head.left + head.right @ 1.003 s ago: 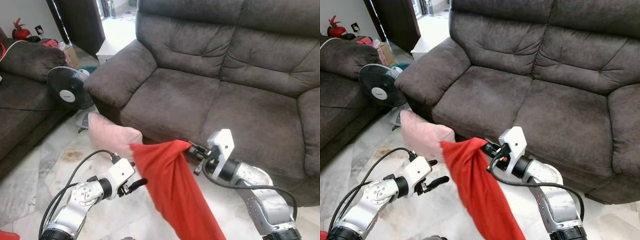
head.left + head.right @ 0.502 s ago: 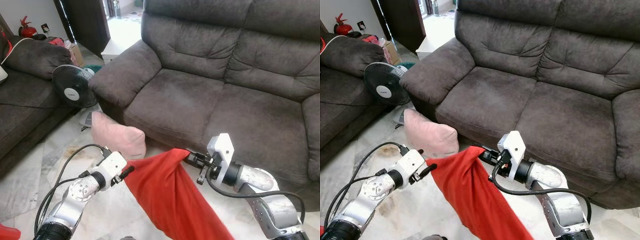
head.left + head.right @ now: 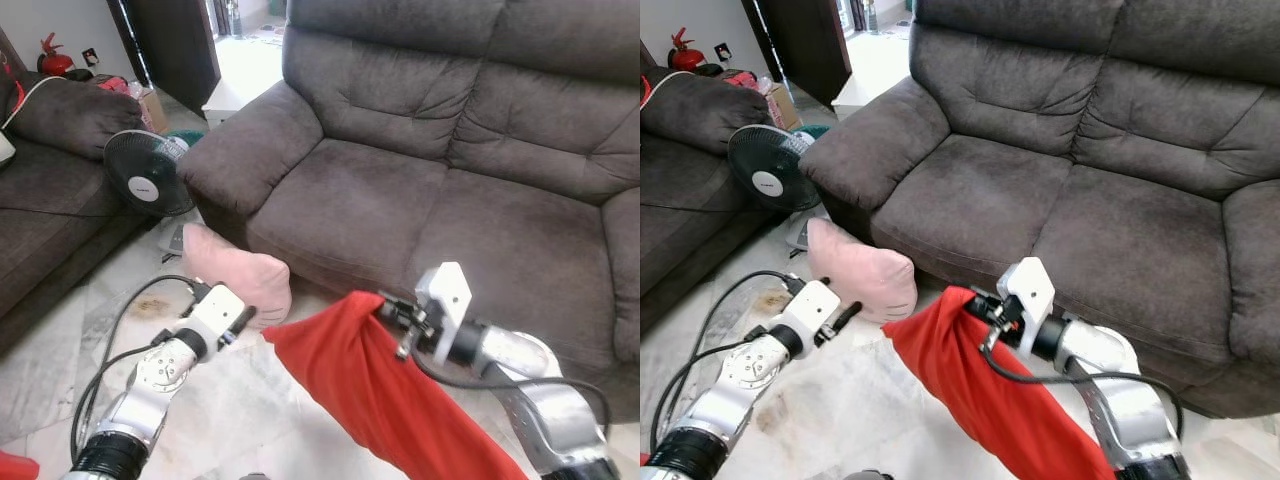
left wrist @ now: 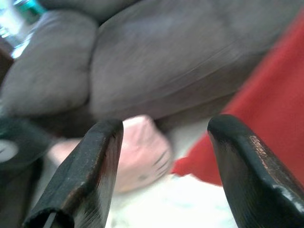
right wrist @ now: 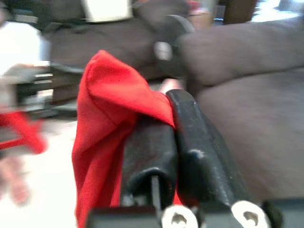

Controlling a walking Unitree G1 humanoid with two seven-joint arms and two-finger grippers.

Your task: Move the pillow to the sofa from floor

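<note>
While right pincer clamps red cloth (lifted), left pincer spread

Head pair looking down and forward from above both arms, sharing the dark sofa beyond the grippers. Wrist views close along their fingers, both catching the red cloth and sofa.

marble floor, pink pillow, fan
</note>
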